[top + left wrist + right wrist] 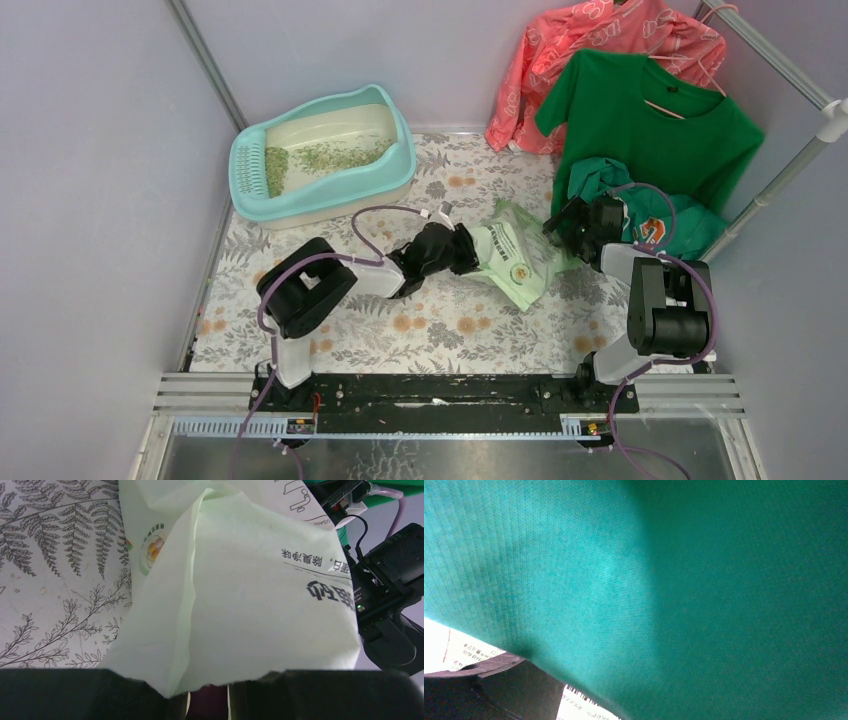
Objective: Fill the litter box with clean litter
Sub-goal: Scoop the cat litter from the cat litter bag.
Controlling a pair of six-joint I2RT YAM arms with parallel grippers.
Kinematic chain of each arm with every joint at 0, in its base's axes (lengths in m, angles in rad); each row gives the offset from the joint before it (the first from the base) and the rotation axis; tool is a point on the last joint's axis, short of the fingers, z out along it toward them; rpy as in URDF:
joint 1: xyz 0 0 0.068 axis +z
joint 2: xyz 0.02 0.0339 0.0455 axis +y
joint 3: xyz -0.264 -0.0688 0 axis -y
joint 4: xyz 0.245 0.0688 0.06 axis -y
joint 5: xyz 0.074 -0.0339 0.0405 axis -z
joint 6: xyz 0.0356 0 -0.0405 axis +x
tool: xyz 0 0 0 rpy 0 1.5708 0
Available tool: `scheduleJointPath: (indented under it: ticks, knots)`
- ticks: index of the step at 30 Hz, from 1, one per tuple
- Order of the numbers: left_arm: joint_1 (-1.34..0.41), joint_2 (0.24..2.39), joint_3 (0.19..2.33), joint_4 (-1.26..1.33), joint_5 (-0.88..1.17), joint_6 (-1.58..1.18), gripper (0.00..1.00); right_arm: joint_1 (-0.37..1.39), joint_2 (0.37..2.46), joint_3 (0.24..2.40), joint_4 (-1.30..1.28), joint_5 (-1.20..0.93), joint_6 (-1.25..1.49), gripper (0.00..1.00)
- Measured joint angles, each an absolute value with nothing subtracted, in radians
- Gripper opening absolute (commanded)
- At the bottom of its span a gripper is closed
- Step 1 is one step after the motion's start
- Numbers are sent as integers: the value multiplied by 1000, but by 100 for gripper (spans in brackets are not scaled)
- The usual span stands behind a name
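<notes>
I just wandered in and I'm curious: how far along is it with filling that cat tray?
Partly done: a thin scatter of litter lies in the litter box, with much of its cream floor bare. In hand: the left gripper holds a dark pink thing at the mouth of the green bag, lying on the table apart from the box. The right gripper stands open at the bag's other end. Left: likely more pouring.

top camera looks down from behind over the whole table (440, 330). left wrist sits close on the bag (240, 605), shared with top. right wrist is jammed against green cloth (674, 580), maybe a shirt.
</notes>
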State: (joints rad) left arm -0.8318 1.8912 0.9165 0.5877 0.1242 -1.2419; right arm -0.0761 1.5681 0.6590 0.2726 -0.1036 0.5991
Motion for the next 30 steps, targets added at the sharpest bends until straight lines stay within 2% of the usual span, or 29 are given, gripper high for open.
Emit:
scheduleJointPath:
  ticks: [16, 24, 30]
  knots:
    - [-841, 1981, 644, 1173, 210, -1293, 3, -76, 1568, 655, 283, -107, 599, 100]
    - [-838, 1977, 540, 1369, 267, -1330, 4, -76, 1568, 653, 290, -113, 599, 100]
    - [-834, 1897, 436, 1442, 281, -1333, 4, -76, 1568, 652, 291, -113, 599, 100]
